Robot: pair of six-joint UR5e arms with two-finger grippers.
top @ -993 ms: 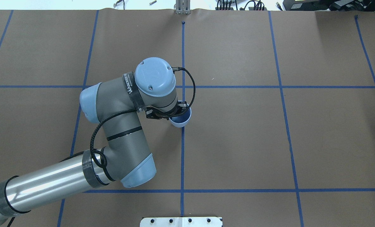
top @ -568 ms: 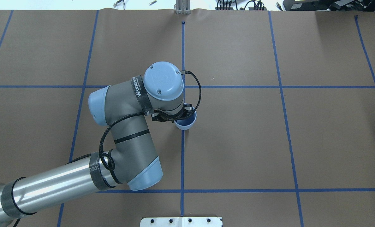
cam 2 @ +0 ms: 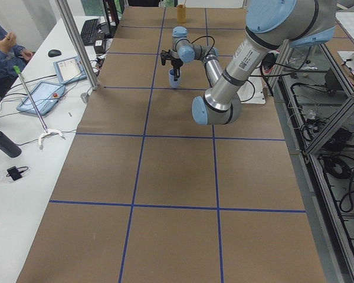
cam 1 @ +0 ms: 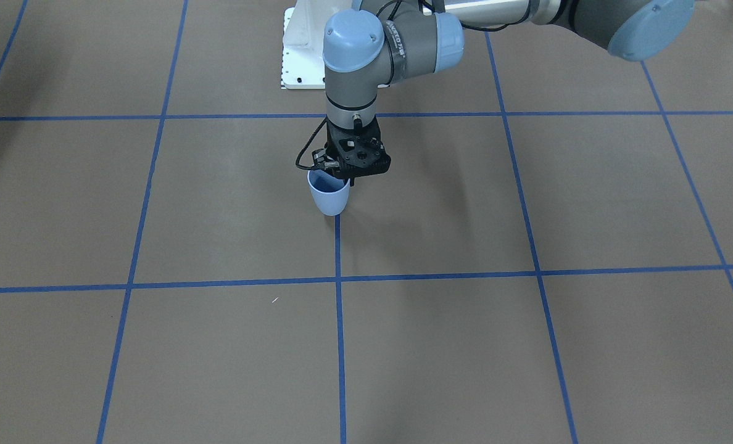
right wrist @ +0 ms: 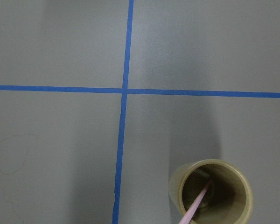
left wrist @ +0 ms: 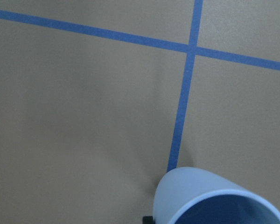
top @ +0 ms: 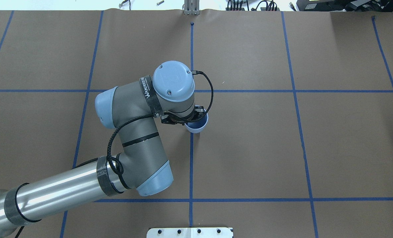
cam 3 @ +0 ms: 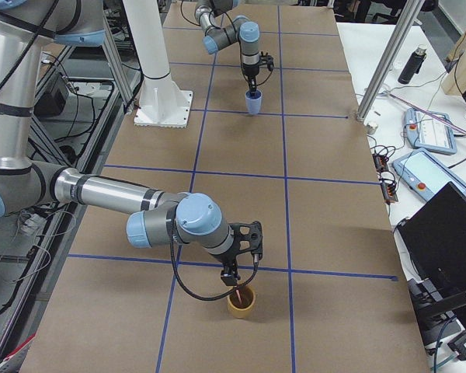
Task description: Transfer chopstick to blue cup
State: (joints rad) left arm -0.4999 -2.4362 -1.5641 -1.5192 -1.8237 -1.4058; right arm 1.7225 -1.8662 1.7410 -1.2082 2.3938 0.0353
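Note:
The blue cup [top: 196,127] is held upright just above the table's middle, by a blue tape line; it also shows in the front view [cam 1: 329,196] and the left wrist view [left wrist: 210,198]. My left gripper [top: 196,117] is shut on its rim, one finger inside. The pale pink chopstick [right wrist: 196,207] leans inside a tan cup [right wrist: 210,193] near the table's right end. My right gripper [cam 3: 232,278] hangs just above that cup [cam 3: 241,302], over the stick's top; I cannot tell whether it is open or shut.
Brown paper with a blue tape grid covers the table [top: 249,148]. A white base plate [cam 1: 302,55] lies at the robot's side. Tablets and cables [cam 3: 427,132] lie on the side bench past the far edge.
My left arm has moved to the right and the blue cup has moved with it in the gripper, a short way across the centre tape line.

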